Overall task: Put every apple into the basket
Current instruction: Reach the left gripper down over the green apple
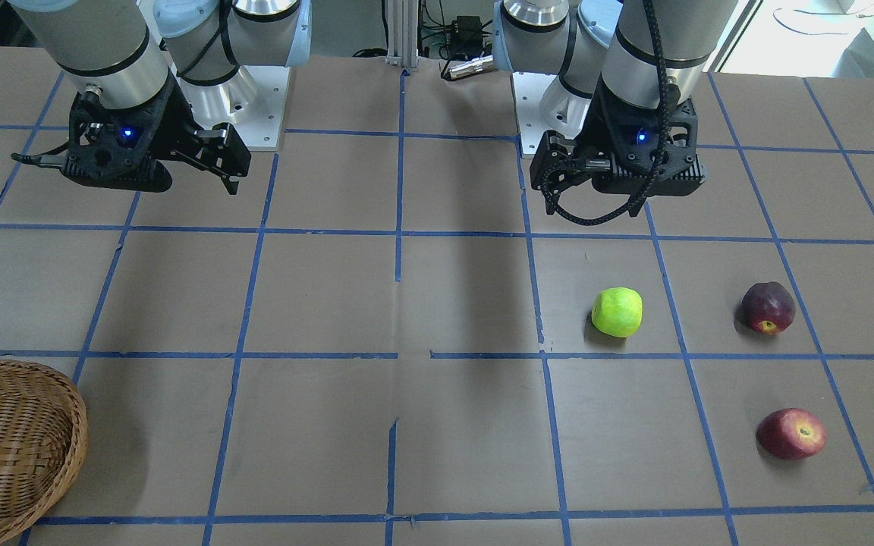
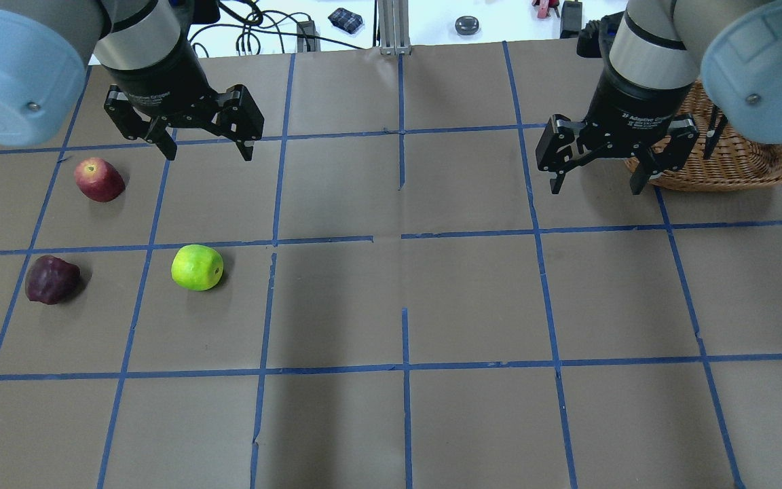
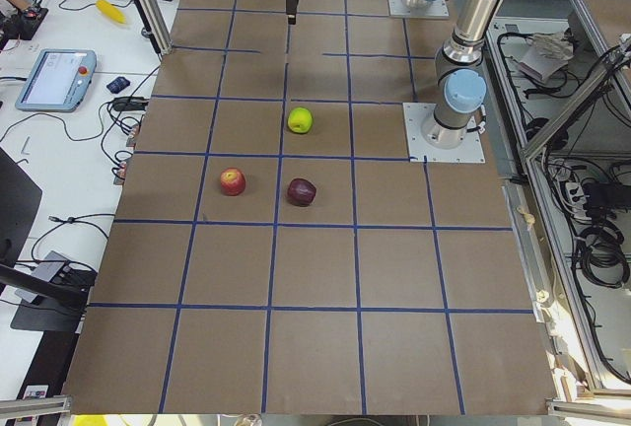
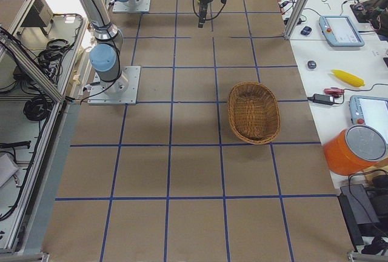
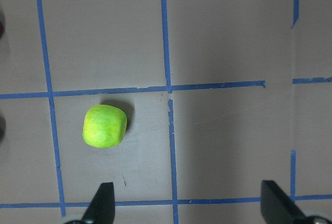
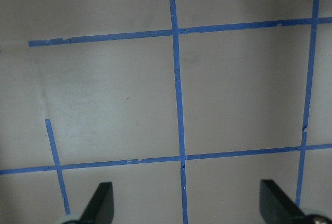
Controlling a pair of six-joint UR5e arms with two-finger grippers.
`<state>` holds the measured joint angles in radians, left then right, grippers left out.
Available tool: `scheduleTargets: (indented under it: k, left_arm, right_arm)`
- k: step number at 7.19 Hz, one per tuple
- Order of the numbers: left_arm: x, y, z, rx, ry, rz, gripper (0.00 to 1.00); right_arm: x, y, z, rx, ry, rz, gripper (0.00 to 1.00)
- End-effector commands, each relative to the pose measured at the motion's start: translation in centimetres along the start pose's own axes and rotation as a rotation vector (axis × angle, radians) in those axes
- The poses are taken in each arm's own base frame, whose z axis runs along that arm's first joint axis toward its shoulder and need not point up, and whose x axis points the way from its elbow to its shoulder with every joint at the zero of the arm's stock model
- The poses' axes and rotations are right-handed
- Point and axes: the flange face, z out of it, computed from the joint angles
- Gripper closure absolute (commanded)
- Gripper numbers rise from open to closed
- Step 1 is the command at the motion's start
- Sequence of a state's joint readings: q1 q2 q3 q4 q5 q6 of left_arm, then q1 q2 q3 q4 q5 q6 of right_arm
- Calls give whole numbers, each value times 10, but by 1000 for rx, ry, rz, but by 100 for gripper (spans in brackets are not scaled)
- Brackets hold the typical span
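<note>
The left gripper (image 2: 209, 146) is hanging above the desk (image 2: 472, 305) with its two fingers (image 5: 102, 203) spread wide, and it is holding nothing. The right gripper (image 2: 594, 180) is hanging high above the desk, away from the basket (image 2: 737, 178), spread wide too and holding nothing. The green apple (image 2: 197, 267) is sitting on the desk a little way from the left gripper. In the left wrist view it is showing closer to one finger than the other, not in the middle. The red apple (image 2: 98, 179) and the dark apple (image 2: 51, 280) are lying farther out on the robot's left side. All three apples are apart from each other, and no apple is showing in the basket. The basket is sitting far off on the robot's right side. It looks like the green apple is the one to pick first. To do it well, the left gripper should slide over until the apple is right in the middle between the fingers. Then it should go straight down and squeeze softly around the fat part. An apple is round, so a bump from one finger could make it roll away.
</note>
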<state>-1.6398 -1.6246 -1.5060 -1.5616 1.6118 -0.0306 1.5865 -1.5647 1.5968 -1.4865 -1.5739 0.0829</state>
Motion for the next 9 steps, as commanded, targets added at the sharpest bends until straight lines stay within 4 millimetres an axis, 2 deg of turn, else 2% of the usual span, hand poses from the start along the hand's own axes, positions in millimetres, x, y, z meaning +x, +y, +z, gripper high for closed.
scheduleTargets:
  k: [1, 3, 5, 6, 7, 8, 9]
  left_arm:
    - [0, 0, 0, -2, -2, 0, 0]
    - [-3, 0, 5, -10, -2, 3, 0]
    - [-24, -3, 16, -33, -1, -23, 0]
    - [-37, -9, 20, -33, -11, 30, 0]
    - [-59, -15, 35, -62, -4, 94, 0]
    - [-87, -15, 57, -93, 6, 73, 0]
    - [-102, -17, 93, -87, 2, 50, 0]
  right_arm:
    - [0, -1, -1, 6, -1, 9, 0]
    - [1, -1, -3, 10, -4, 13, 0]
    - [0, 1, -3, 6, 1, 17, 0]
    - [1, 3, -7, 21, -1, 19, 0]
    - [1, 5, -9, 23, -1, 20, 0]
    - [1, 5, -9, 24, -1, 17, 0]
    - [1, 5, -8, 21, -1, 19, 0]
